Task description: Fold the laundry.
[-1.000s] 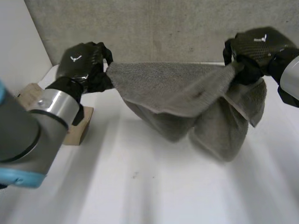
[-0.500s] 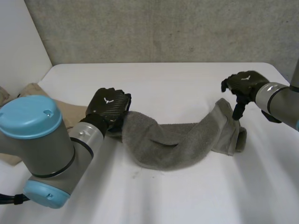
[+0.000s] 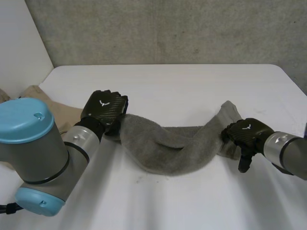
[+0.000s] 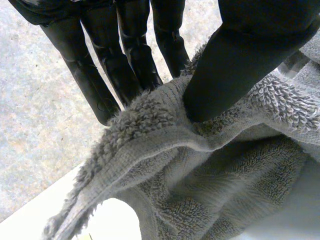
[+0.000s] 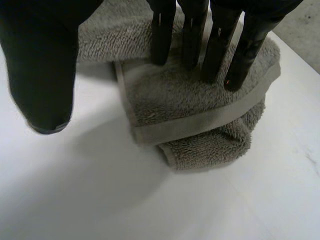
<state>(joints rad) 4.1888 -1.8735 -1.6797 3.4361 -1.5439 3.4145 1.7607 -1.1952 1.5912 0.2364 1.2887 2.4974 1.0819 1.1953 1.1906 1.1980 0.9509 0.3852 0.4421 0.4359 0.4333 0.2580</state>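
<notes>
Grey terry towel (image 3: pixel 177 148), soft and limp, probably best taken at hemmed corners; left hand (image 3: pixel 103 109) pinches one end, right hand (image 3: pixel 244 134) straight-fingered, holding nothing.

The towel (image 3: pixel 177 148) corner at the left hand (image 3: pixel 103 108) lies hidden under its palm, the towel's other end is partly covered by the right hand (image 3: pixel 247 134), and the tan cloth (image 3: pixel 62 108) beside the left hand is partly masked by the left arm (image 3: pixel 38 143).

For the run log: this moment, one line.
left hand: pinches grey towel end | right hand: open over other end | towel: rumpled on white table
</notes>
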